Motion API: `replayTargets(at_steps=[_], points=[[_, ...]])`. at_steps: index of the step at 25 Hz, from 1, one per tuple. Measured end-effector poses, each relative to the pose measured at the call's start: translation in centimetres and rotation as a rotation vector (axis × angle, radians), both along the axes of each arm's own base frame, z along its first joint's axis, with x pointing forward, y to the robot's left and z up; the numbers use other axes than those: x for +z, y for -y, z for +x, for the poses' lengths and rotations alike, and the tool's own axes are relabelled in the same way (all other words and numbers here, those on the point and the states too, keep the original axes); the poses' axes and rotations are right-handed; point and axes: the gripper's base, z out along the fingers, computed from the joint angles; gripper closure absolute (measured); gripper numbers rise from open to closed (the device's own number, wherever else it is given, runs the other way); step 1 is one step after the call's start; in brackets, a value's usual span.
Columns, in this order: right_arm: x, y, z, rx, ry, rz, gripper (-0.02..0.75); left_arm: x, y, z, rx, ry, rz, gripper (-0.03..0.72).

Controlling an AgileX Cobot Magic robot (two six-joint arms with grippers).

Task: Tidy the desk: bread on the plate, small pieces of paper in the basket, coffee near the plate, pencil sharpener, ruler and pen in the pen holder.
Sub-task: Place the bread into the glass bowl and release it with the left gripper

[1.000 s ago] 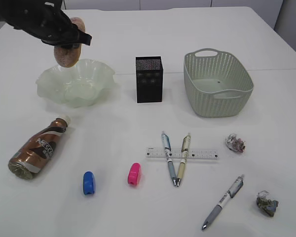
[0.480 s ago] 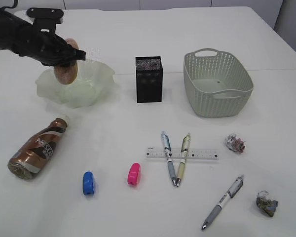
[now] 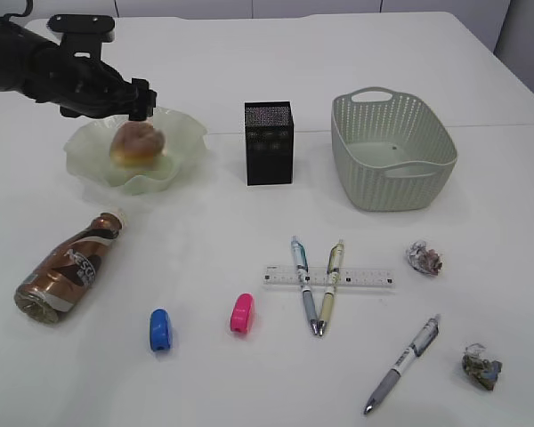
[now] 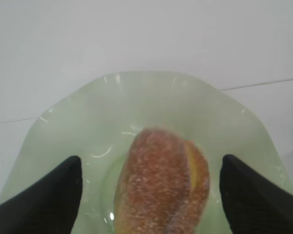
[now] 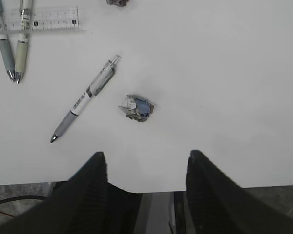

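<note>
Golden-brown bread (image 3: 135, 142) lies in the green plate (image 3: 182, 133), upper left of frame; wrist view shows its long axis running away from the camera. Left gripper (image 3: 139, 100) just above, jaws apart, empty. Right gripper (image 5: 145, 168) apart, empty over tabletop (image 3: 205, 267).

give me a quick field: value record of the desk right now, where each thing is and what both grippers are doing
bread: lying in the plate
left gripper: open, above the bread, holding nothing
right gripper: open, empty, over the desk's near edge
coffee: on its side, front left of the desk
pen holder: upright, centre back
basket: right of the pen holder
ruler: flat, two pens lying across it
third pen: front right
paper balls: two, on the right
sharpeners: pink and blue, front centre
</note>
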Motion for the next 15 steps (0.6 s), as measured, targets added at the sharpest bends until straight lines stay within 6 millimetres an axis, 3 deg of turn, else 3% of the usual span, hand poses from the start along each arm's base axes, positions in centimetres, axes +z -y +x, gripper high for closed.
replayTargets(at_steps=[6, 15], points=[[0.1, -0.2, 0.4, -0.008, 0.047, 0.029, 0.323, 0.3, -0.3, -0.4, 0.021, -0.045, 0.018, 0.051], [-2.3, -0.7, 3.9, 0.101, 0.037, 0.034, 0.323, 8.3, -2.1, -4.4, 0.124, -0.141, 0.075, 0.121]])
